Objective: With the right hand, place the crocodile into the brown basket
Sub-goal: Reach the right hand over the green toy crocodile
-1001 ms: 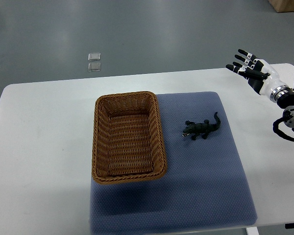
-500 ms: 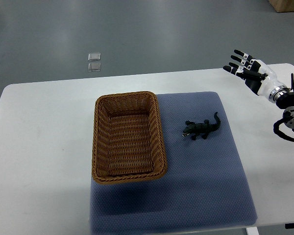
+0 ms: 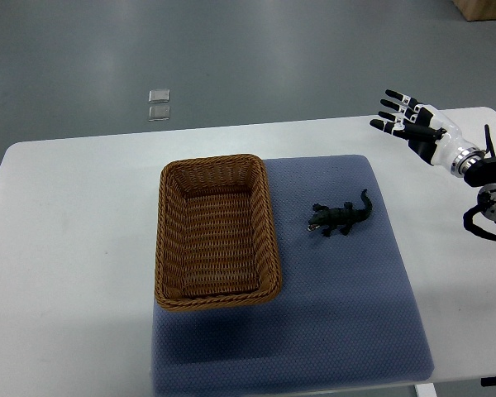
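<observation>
Your right hand [image 3: 415, 132] with fingers spread wide, bumpy green crocodile [image 3: 341, 216] on the soft blue mat [image 3: 347, 322], woven brown basket [image 3: 217, 232] beside it

- The crocodile [image 3: 341, 217] is a small dark green toy, right of the frame's centre. It lies flat on its belly on a blue mat [image 3: 339, 322], legs splayed. Its head points toward the lower left and its tail curls toward the upper right.
- The basket [image 3: 160, 240] is brown woven wicker, rectangular and empty. It stands upright in the middle of the frame, its long side running top to bottom, just left of the crocodile and apart from it.
</observation>
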### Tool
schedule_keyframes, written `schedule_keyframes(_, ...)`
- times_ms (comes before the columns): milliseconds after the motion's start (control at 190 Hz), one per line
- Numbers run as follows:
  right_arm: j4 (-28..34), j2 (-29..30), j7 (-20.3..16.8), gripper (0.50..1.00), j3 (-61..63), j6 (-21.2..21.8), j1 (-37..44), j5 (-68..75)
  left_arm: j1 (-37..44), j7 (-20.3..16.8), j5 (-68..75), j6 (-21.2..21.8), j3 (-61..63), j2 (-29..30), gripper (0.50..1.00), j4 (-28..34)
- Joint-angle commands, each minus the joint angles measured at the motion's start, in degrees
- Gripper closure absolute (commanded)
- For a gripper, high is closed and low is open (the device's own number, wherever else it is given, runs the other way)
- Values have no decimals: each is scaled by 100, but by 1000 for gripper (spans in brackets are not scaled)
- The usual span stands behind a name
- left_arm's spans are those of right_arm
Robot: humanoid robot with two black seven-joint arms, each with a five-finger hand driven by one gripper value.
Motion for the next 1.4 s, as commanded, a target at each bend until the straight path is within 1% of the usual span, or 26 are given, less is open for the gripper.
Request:
schedule_keyframes(0, 20, -10, 9, 572, -23, 99, 0, -50, 1, 5, 1, 2, 0, 0, 500, 0)
schedule_keyframes(142, 29, -45, 26, 572, 12, 178, 0, -533, 1, 5, 1, 2, 0, 0, 500, 0)
schedule_keyframes(353, 55, -80, 88, 572, 3, 178, 53, -1210, 10, 5, 1, 2, 0, 0, 500, 0)
schedule_keyframes(458, 73, -107, 193, 572, 12, 257, 105, -1790, 1, 5, 1, 2, 0, 0, 500, 0)
schedule_keyframes(563, 134, -124, 387, 572, 12, 415, 202, -2387, 1, 5, 1, 2, 0, 0, 500, 0)
schedule_keyframes(743, 556, -309, 703, 572, -6, 424, 351, -3583, 10, -4, 1, 2, 0, 0, 500, 8)
schedule_keyframes(927, 1145, -485, 1204, 574, -23, 424, 509, -5472, 1, 5, 1, 10, 0, 0, 500, 8)
schedule_keyframes(1080, 1374, -564, 1626, 574, -23, 389, 598, -6729, 1, 5, 1, 28, 9, 0, 500, 9)
schedule_keyframes(1301, 1479, -564, 1637, 574, -32, 336, 615, -8109, 1, 5, 1, 28, 9, 0, 500, 17)
schedule_keyframes(1348, 1506, -572, 1637, 574, -50, 283, 615, -8347, 1, -4, 1, 28, 9, 0, 500, 17)
schedule_keyframes(1396, 1514, -572, 1637, 574, -111, 134, 615, -8575, 1, 5, 1, 28, 0, 0, 500, 9)
